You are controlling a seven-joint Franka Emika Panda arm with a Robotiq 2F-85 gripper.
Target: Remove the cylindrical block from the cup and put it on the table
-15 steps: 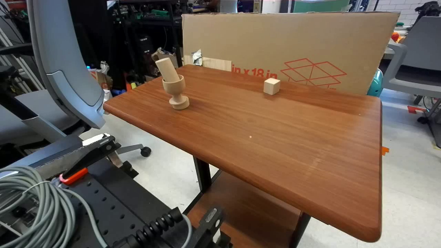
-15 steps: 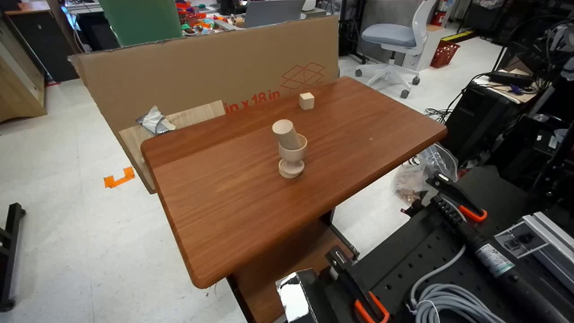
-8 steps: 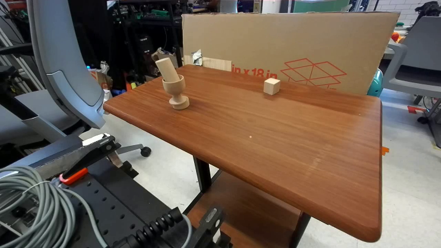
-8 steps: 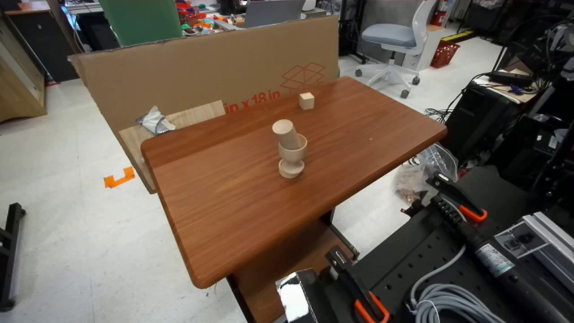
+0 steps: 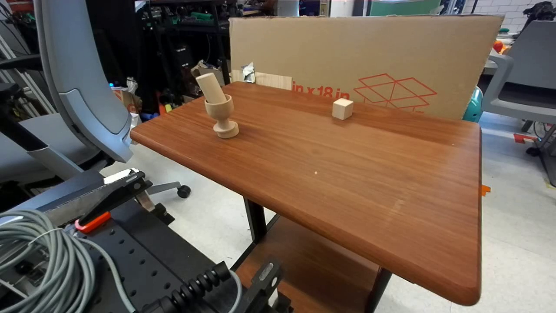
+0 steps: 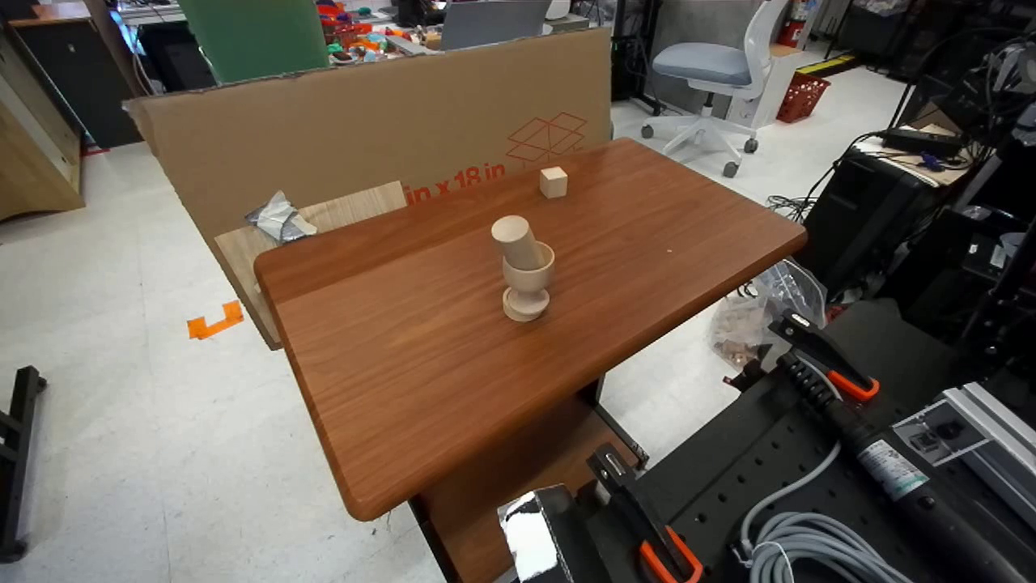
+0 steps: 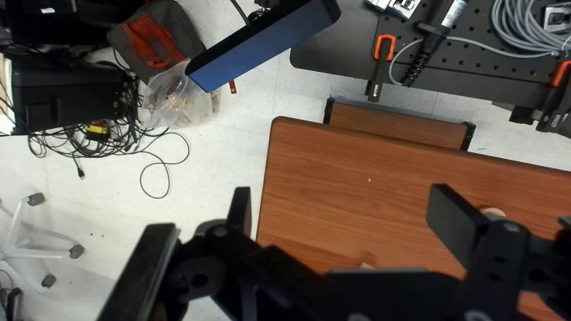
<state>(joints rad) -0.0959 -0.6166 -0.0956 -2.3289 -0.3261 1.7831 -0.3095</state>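
Note:
The cylindrical block (image 5: 210, 88) is a light-tan wooden cylinder that leans tilted in the cup (image 5: 220, 111), its upper part above the rim. The cup stands upright on the reddish-brown table (image 5: 330, 152). The block (image 6: 518, 243) and cup (image 6: 531, 280) also show in an exterior view near the table's middle. My gripper (image 7: 340, 191) is open and empty high above the table in the wrist view, and out of view in both exterior views. A bit of pale wood (image 7: 493, 211) shows behind its right finger; I cannot tell whether it is cup or block.
A small pale wooden cube (image 5: 342, 109) sits near the table's back edge; its corner (image 7: 366, 266) shows in the wrist view. A cardboard sheet (image 6: 372, 121) stands behind the table. A black bench (image 6: 728, 478) with clamps and cable is in front.

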